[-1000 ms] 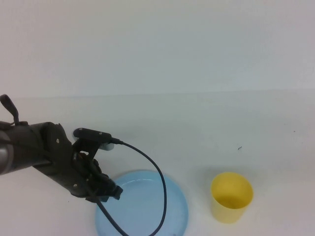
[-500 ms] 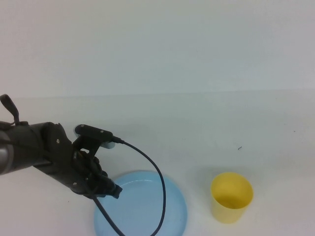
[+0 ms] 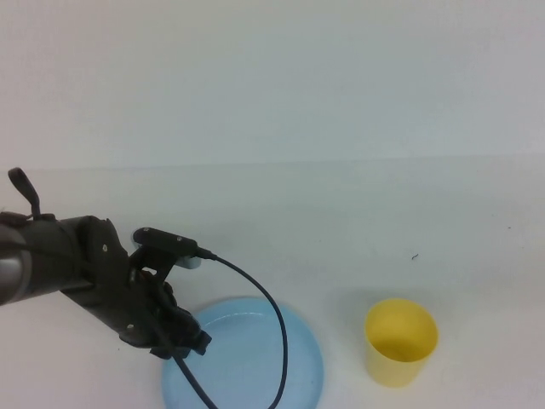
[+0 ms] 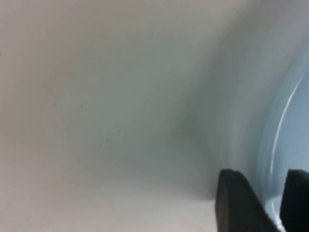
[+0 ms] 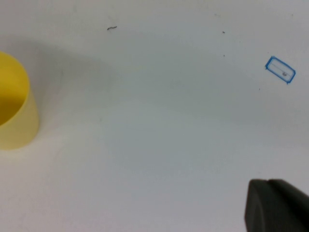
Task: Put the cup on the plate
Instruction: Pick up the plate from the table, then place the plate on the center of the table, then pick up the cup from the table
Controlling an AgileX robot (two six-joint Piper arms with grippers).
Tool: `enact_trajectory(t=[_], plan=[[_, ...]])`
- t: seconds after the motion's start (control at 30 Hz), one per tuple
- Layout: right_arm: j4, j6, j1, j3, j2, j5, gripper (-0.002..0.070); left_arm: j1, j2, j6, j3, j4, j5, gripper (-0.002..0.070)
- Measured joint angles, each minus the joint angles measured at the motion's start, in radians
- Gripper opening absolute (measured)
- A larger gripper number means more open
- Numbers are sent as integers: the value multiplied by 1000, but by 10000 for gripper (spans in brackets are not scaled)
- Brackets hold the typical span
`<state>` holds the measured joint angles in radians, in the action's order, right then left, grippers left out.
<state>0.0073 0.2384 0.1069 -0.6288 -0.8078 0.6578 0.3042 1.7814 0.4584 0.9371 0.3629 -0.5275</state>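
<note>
The cup [image 3: 400,341] at the lower right is plain yellow, unpatterned; the plate [image 3: 255,362] at the bottom centre is a flat light blue; the left gripper [image 3: 180,339] is black, trailing a black cable [image 3: 277,324]; the table [image 3: 358,221] is white; a small blue-outlined label [image 5: 280,70] sits at the upper right of the right wrist view.

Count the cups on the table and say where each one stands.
1. The cup stands upright on the table, right of the plate and apart from it. The left gripper is at the plate's left rim. None seems hidden.
</note>
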Motion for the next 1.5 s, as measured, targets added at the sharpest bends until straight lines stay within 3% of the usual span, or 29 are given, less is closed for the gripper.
enact_trajectory(t=[0.07, 0.17, 0.37, 0.7, 0.8, 0.9, 1.03, 1.1, 1.27, 1.5], plan=[[0, 0, 0, 0, 0, 0, 1, 0, 0, -7, 0, 0, 7, 8], [0, 0, 0, 0, 0, -2, 1, 0, 0, -8, 0, 12, 26, 1], [0, 0, 0, 0, 0, -13, 1, 25, 0, 56, 1, 194, 76, 11], [-54, 0, 0, 4, 0, -26, 1, 127, 63, 69, 58, 214, 91, 4], [-54, 0, 0, 6, 0, -10, 2, 129, 92, 69, 96, 235, 38, 55], [-54, 0, 0, 6, 0, 6, 22, 129, 105, 83, 112, 237, 12, 181], [0, 8, 0, 6, 0, 45, 99, 129, 105, 91, 118, 237, 4, 357], [59, 42, 0, 6, 0, 55, 153, 124, 103, 91, 120, 224, 1, 378], [263, 183, 0, 6, -13, 73, 301, 87, 13, 78, 120, 147, -5, 307], [419, 239, 9, -37, -161, 126, 342, 19, -312, 49, 120, 59, -54, 64]])
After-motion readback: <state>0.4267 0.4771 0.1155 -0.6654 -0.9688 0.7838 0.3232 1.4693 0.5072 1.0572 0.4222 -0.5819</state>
